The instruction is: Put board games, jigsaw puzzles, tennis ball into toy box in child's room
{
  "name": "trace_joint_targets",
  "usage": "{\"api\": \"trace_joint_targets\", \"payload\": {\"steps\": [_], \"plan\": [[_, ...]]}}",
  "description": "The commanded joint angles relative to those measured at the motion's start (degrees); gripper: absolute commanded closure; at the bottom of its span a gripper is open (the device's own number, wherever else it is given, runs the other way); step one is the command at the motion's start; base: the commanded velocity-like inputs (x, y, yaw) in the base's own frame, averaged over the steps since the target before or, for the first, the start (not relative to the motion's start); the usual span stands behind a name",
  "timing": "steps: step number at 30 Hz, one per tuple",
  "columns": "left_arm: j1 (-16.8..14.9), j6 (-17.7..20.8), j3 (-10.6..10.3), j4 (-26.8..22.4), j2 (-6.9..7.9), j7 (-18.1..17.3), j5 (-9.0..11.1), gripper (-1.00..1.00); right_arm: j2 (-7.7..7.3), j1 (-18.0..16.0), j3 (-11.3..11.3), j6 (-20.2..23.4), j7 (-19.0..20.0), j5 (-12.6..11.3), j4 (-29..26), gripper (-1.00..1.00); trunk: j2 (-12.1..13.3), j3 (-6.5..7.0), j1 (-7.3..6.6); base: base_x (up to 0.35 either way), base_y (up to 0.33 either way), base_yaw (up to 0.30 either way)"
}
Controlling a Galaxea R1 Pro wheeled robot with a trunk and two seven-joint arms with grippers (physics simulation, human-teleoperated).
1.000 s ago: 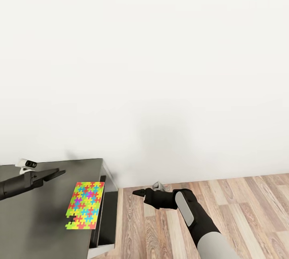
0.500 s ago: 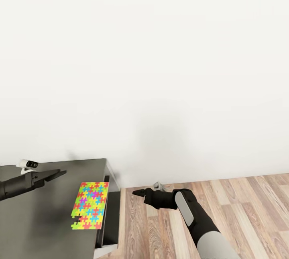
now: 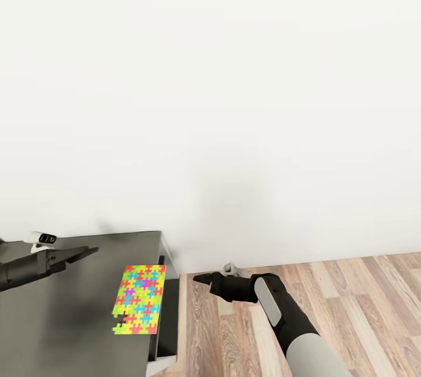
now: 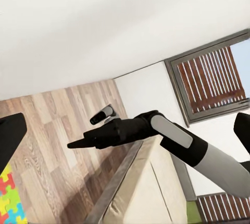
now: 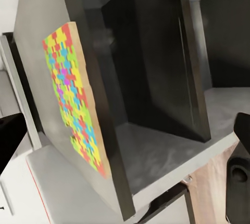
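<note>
Dark desk (image 3: 58,318) | jigsaw puzzle (image 3: 139,299) between left tool (image 3: 88,252), right tool (image 3: 199,278)

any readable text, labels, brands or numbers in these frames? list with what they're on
None readable.
Jigsaw puzzle: coloured interlocking pieces only, no lettering.
Dark desk: plain top, no label.
Left gripper and right gripper: black, no markings legible.
Wall and wood floor: no signs.

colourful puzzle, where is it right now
In the head view the puzzle lies flat at lower left, on the dark desk near its right edge, between the left tool and right tool.
</note>
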Motion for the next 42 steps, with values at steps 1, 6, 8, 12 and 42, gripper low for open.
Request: {"api": "trace_joint_targets", "payload": {"steps": [1, 6, 8, 12, 42], "plan": [[0.0, 0.6, 0.0, 0.0, 0.02, -0.2, 0.0, -1.00, 0.01, 0.0, 0.0, 0.2, 0.1, 0.1, 0.0, -1.00, -0.1, -0.09, 0.03, 0.000, 0.121, 0.000], [0.0, 0.6, 0.0, 0.0, 0.02, -0.2, 0.0, -1.00, 0.01, -0.1, 0.0, 0.1, 0.1, 0.1, -0.2, -1.00, -0.1, -0.09, 0.03, 0.000, 0.065, 0.000], [0.0, 0.6, 0.0, 0.0, 0.02, -0.2, 0.0, -1.00, 0.01, -0.1, 0.0, 0.1, 0.1, 0.1, -0.3, -1.00, -0.1, -0.09, 0.03, 0.000, 0.029, 0.000], [0.0, 0.6, 0.0, 0.0, 0.07, -0.2, 0.0, -1.00, 0.01, -0.1, 0.0, 0.0, 0.1, 0.1, -0.4, -1.00, -0.1, -0.09, 0.03, -0.001, 0.027, 0.000], [0.0, 0.6, 0.1, -0.1, 0.19, -0.2, 0.0, -1.00, 0.01, -0.1, 0.0, 0.1, 0.2, 0.0, -0.5, -1.00, -0.1, -0.55, 0.03, -0.015, 0.046, -0.096]]}}
